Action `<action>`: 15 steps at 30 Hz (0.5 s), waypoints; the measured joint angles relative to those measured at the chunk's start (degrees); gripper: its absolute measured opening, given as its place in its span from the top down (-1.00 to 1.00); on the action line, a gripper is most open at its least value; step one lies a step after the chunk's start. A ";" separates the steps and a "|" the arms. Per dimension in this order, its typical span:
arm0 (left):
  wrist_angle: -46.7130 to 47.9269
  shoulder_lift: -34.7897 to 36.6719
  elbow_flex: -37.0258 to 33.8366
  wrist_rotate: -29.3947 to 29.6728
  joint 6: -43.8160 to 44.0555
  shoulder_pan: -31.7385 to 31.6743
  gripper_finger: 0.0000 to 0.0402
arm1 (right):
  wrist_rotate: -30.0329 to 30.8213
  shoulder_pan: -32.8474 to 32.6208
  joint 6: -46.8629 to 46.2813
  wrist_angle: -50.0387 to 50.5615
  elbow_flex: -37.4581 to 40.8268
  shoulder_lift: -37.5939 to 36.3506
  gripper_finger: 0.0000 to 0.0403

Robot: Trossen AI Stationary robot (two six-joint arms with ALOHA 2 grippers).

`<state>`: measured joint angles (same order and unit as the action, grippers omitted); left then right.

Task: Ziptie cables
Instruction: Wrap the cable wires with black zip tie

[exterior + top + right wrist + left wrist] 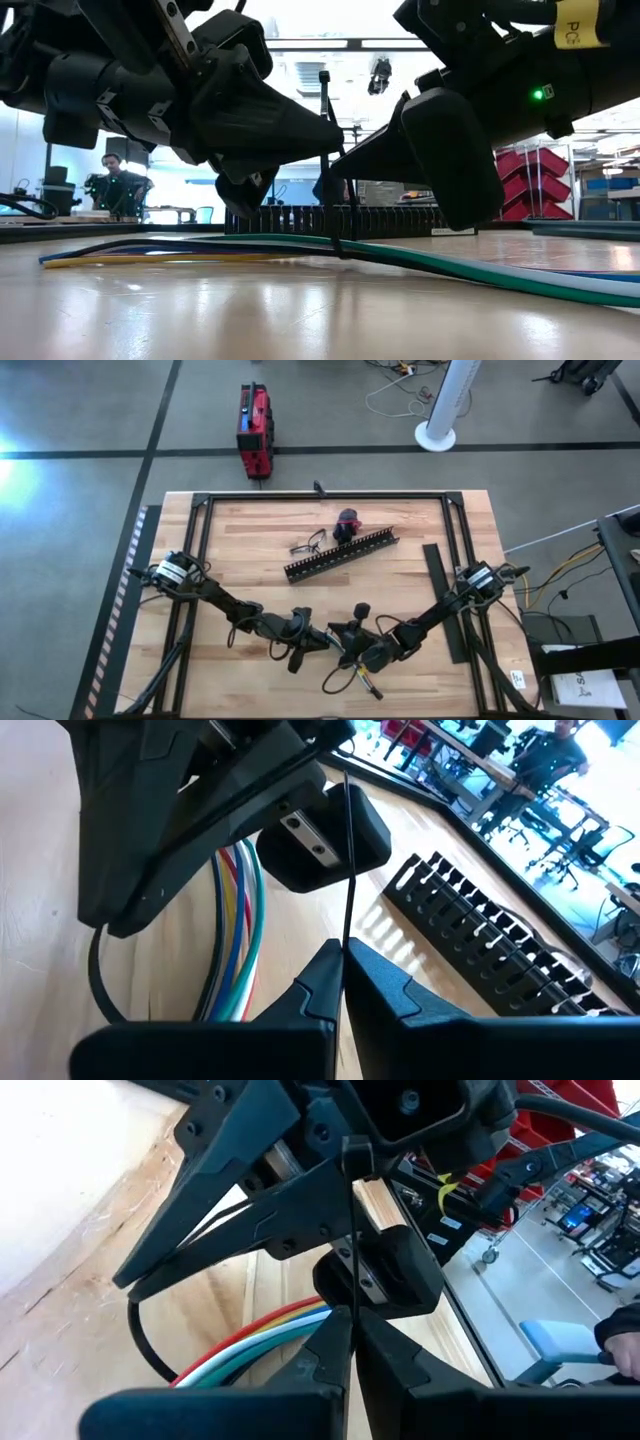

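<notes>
Ziptie [347,860] pinched upright by both closed hands, looped round cables [420,262].

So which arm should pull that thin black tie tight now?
Right, narrowly. Both the left tool and right tool pinch the upright ziptie looped round the cables, but the right seems to grip lower, nearer the loop.
</notes>
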<state>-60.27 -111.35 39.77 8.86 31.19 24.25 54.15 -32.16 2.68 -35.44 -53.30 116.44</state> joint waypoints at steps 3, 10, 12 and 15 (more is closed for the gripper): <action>0.10 0.00 0.00 -0.01 0.78 0.00 1.00 | 0.07 -0.21 1.05 -0.41 0.00 0.00 1.00; 0.22 0.00 0.00 -0.48 1.12 0.00 1.00 | -0.10 -0.53 1.85 -1.34 0.00 0.00 1.00; 0.35 0.00 0.00 -0.48 1.52 0.00 1.00 | -0.11 -0.67 2.43 -1.76 0.00 0.00 1.00; 0.66 0.00 0.00 -0.49 2.52 0.00 1.00 | -0.13 -0.92 3.21 -2.59 0.00 0.00 1.00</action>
<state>-59.61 -111.35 39.77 8.37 33.71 24.25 54.02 -33.09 5.90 -38.04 -53.30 116.44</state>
